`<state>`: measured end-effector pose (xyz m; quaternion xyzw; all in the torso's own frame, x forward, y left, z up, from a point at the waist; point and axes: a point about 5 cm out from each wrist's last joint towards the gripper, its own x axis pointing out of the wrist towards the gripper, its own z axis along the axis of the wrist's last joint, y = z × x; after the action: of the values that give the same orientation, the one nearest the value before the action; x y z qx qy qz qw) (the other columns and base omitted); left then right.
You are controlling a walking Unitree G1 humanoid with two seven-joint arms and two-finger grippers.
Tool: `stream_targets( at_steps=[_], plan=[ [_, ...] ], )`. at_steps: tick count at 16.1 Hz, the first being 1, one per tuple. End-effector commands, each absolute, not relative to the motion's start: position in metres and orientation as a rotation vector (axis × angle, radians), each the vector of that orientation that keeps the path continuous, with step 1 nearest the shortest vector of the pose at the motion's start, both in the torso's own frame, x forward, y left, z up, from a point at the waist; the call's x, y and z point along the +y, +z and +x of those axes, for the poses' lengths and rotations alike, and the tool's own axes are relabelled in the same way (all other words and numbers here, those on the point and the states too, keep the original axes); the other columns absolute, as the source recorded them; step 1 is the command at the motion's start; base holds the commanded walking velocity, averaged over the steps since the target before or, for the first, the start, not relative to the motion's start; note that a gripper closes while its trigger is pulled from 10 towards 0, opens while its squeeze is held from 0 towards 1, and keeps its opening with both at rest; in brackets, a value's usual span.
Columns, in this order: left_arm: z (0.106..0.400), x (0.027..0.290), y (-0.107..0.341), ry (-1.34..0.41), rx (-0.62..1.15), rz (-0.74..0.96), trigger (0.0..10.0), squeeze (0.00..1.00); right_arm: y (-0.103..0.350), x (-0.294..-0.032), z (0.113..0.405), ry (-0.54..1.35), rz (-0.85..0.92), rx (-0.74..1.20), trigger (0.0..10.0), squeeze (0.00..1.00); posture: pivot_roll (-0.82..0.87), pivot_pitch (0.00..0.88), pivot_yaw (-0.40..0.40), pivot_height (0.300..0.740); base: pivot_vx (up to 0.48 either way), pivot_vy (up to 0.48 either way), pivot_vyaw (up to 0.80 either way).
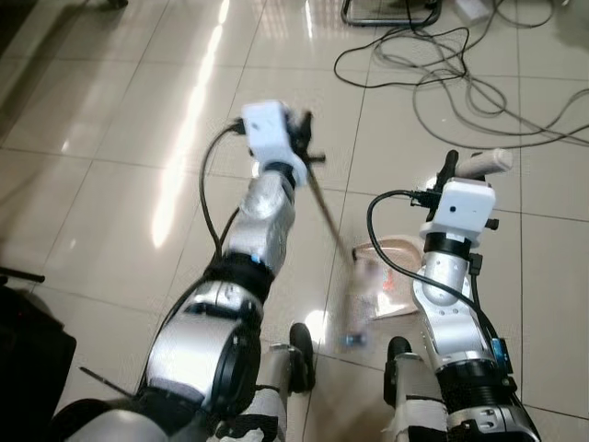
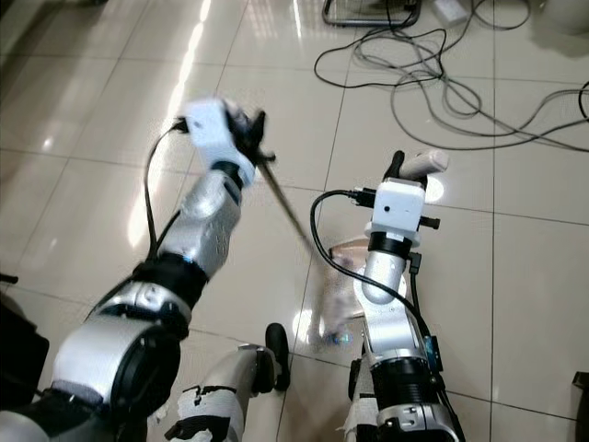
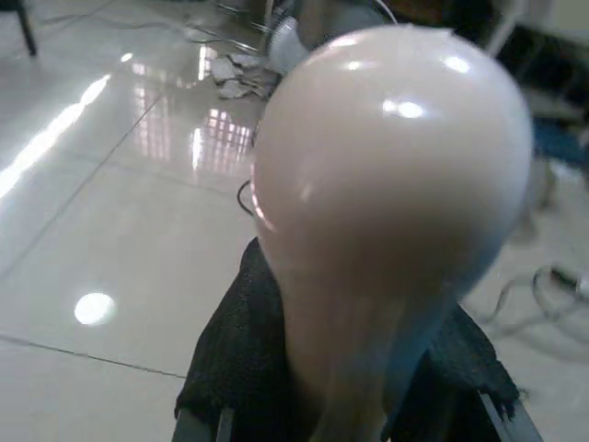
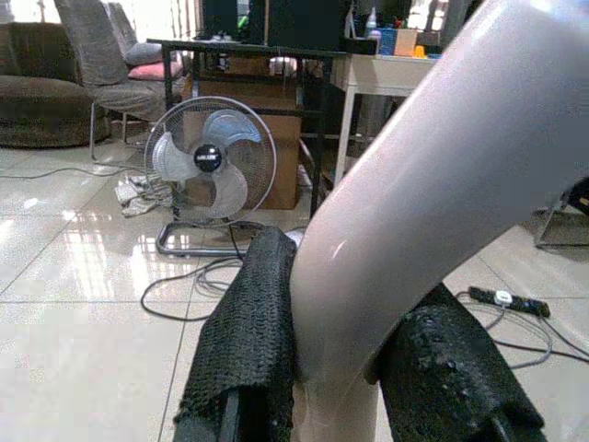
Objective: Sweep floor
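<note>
Glossy pale tile floor (image 1: 110,110), strong window glare in streaks.

Left gripper (image 1: 304,138) raised in front of the robot, fingers clamped on the top of a broom handle (image 1: 327,212). The thin dark handle slants down from the gripper toward the floor between the two arms. At its lower end the broom head (image 1: 357,308) is motion-blurred, just in front of the robot's feet. In the left wrist view the rounded pinkish knob (image 3: 391,184) at the handle's end bulges out above the black padded fingers (image 3: 230,368), which hug it from both sides.

Right gripper (image 1: 456,166) held lower and to the right, fingers closed around a pale curved dustpan handle (image 1: 486,162). The right wrist view shows this handle (image 4: 433,212) passing between the two textured black pads (image 4: 253,350), gripped tight. The pinkish dustpan (image 1: 396,276) itself lies on the floor beneath the right forearm, partly hidden by it, just beside the blurred broom head.

Dark cables (image 1: 460,83) loop across the tiles ahead toward the far right. A pedestal fan (image 4: 210,170) stands on the floor further off, with a dark table (image 4: 239,55) and a sofa (image 4: 37,92) behind, per right wrist view. A power strip (image 4: 506,299) lies on the tiles.
</note>
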<state>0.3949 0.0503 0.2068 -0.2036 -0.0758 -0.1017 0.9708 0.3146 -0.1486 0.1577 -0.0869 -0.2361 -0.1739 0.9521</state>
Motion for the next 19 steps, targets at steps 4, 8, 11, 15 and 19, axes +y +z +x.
stream_targets(
  at_steps=[4,8,11,15,19],
  plan=[
    [0.392,0.018,0.240,-0.218,-0.194,-0.695,10.0,0.00,0.151,-0.144,0.312,-0.358,-0.152,-0.448,10.0,0.00,0.06,0.443,0.209,0.740,0.000,0.000,0.00],
    [0.394,0.011,0.268,-0.391,-0.252,-0.710,10.0,0.00,0.148,-0.140,0.310,-0.351,-0.139,-0.436,10.0,0.00,0.06,0.442,0.208,0.740,0.000,0.000,0.00],
    [0.386,-0.002,0.277,-0.637,-0.246,-0.641,10.0,0.00,0.146,-0.137,0.311,-0.346,-0.129,-0.426,10.0,0.00,0.06,0.425,0.208,0.740,0.000,0.000,0.00],
    [0.379,0.028,0.281,-0.808,-0.293,-0.379,10.0,0.00,0.147,-0.140,0.312,-0.347,-0.125,-0.427,10.0,0.00,0.07,0.398,0.207,0.740,0.000,0.000,0.00],
    [0.373,0.063,0.316,-0.822,-0.325,-0.437,10.0,0.00,0.148,-0.145,0.312,-0.351,-0.127,-0.433,10.0,0.00,0.07,0.387,0.207,0.740,0.000,0.000,0.00]
  ],
)
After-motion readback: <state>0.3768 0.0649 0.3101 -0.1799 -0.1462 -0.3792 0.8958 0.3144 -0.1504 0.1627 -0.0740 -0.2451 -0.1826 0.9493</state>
